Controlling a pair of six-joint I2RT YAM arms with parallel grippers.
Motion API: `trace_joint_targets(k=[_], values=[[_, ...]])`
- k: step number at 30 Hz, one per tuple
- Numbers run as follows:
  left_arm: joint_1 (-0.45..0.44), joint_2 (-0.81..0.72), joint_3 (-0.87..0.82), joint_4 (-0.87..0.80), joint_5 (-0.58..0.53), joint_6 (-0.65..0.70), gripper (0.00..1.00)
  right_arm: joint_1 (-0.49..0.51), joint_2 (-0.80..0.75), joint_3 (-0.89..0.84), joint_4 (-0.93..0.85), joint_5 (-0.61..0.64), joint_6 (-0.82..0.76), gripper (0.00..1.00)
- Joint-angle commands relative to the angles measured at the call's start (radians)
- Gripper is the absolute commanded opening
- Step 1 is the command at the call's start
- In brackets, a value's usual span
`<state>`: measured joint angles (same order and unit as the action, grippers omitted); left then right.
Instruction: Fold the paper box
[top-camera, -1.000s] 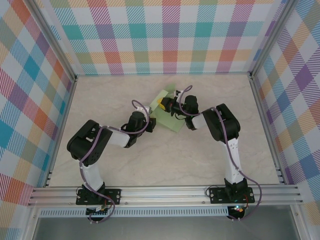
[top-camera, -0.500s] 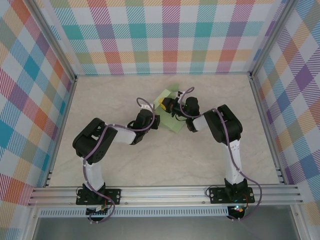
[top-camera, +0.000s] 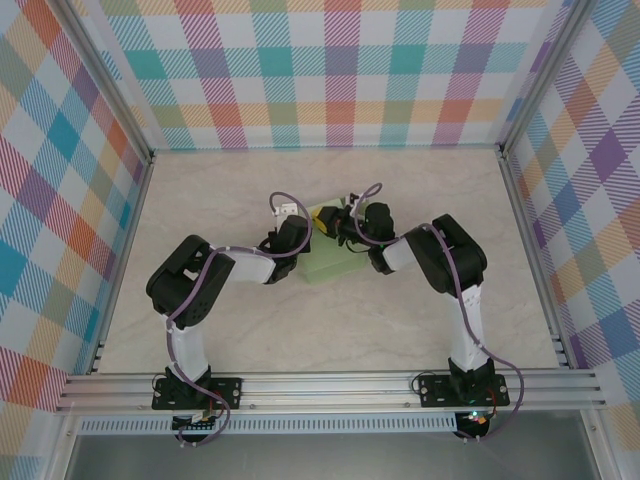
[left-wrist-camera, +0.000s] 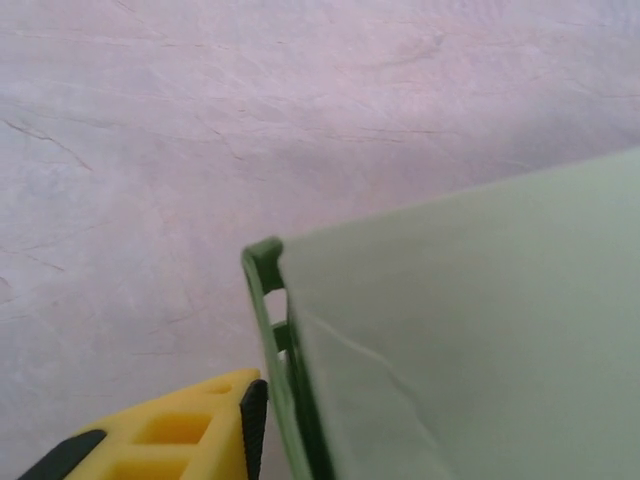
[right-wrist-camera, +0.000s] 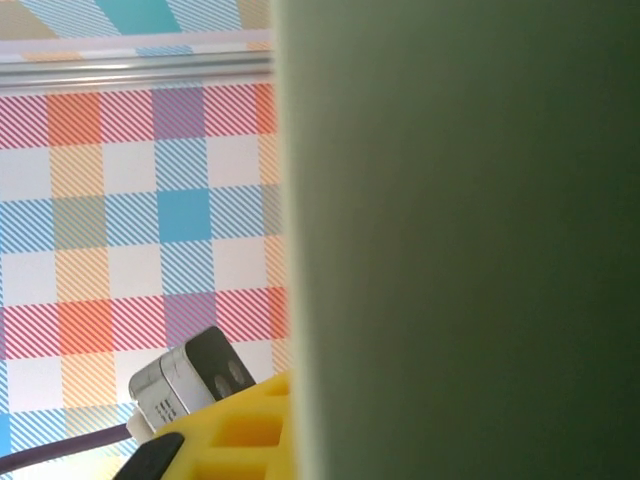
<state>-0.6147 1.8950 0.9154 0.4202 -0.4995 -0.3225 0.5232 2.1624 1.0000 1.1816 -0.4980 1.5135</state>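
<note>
The paper box (top-camera: 337, 263) is pale green card lying mid-table between both arms. My left gripper (top-camera: 303, 240) is at its left edge. In the left wrist view the box (left-wrist-camera: 470, 330) covers the right side, and its folded edge stands against the black pad (left-wrist-camera: 254, 415) of my yellow finger; the other finger is hidden behind the card. My right gripper (top-camera: 331, 222) is at the box's far edge. In the right wrist view a card panel (right-wrist-camera: 460, 240) rises flat against my yellow finger (right-wrist-camera: 240, 430) and hides the other one.
Marbled tabletop (top-camera: 240, 320) lies all around the box. Checked walls (top-camera: 340, 70) and metal rails close in the back and sides. The left arm's wrist camera (right-wrist-camera: 190, 385) is close beside my right finger.
The box has swung from a tilted diamond to lie squarer and nearer. My left gripper is still at its left edge. My right gripper has shifted nearer with the flap.
</note>
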Motion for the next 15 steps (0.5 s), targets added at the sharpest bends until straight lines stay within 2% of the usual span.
trace_joint_targets(k=[1, 7, 11, 15], values=[[-0.007, -0.022, 0.031, 0.022, -0.044, 0.005, 0.28, 0.027, -0.019, -0.024, -0.066, -0.041, 0.008, 0.18], [-0.006, -0.031, 0.037, -0.010, -0.038, 0.044, 0.15, 0.028, -0.060, -0.040, -0.103, -0.039, -0.014, 0.35], [-0.002, -0.040, 0.028, -0.022, -0.039, 0.067, 0.08, 0.014, -0.148, -0.085, -0.163, -0.023, -0.049, 0.47], [0.006, -0.062, 0.023, -0.038, -0.011, 0.084, 0.04, -0.005, -0.268, -0.148, -0.269, -0.006, -0.090, 0.51]])
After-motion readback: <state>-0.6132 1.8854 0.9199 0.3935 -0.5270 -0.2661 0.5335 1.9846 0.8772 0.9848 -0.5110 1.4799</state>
